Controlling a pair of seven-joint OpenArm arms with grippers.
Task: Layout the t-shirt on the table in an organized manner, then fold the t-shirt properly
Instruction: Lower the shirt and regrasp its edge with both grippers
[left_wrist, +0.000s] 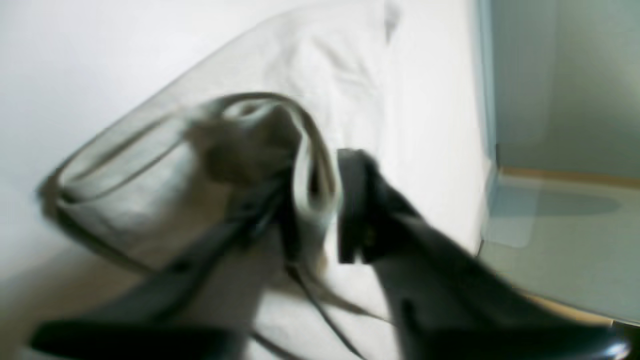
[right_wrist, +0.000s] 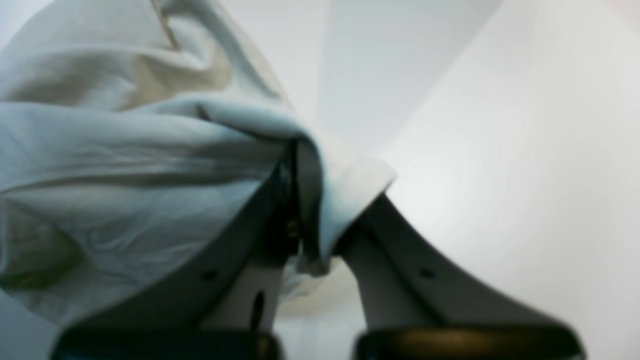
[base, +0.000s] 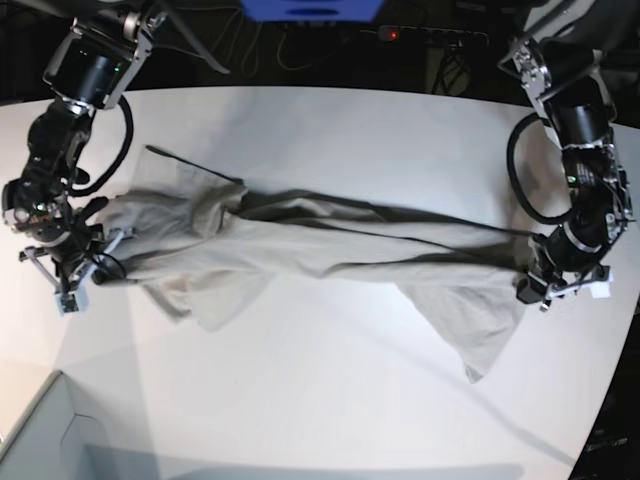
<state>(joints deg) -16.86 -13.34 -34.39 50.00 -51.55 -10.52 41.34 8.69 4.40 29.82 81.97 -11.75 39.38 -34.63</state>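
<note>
One plain grey-beige cotton t-shirt is stretched in a long rumpled band across the large smooth white table, running between two arms. There are two grippers, one at each end of the cloth.

The right gripper, seen at the left of the base view, is clenched on a fold of the t-shirt: in the right wrist view a hemmed edge of fabric is pinched between its two dark fingers, and the rest of the cloth bunches up to the left of them. The left gripper, at the right of the base view, has its dark fingers standing a little apart, with a rolled hem of the shirt lying in the gap against one of them. That view is blurred, so it cannot be told whether the cloth is pinched or lying loose there.

The middle of the shirt rests on the table, with one loose flap hanging toward the near edge on each side.

One pale grey box shows its corner at the lower left of the base view, well apart from the shirt. Dark cables lie beyond the far table edge. Nothing lies on the cloth between the grippers.
</note>
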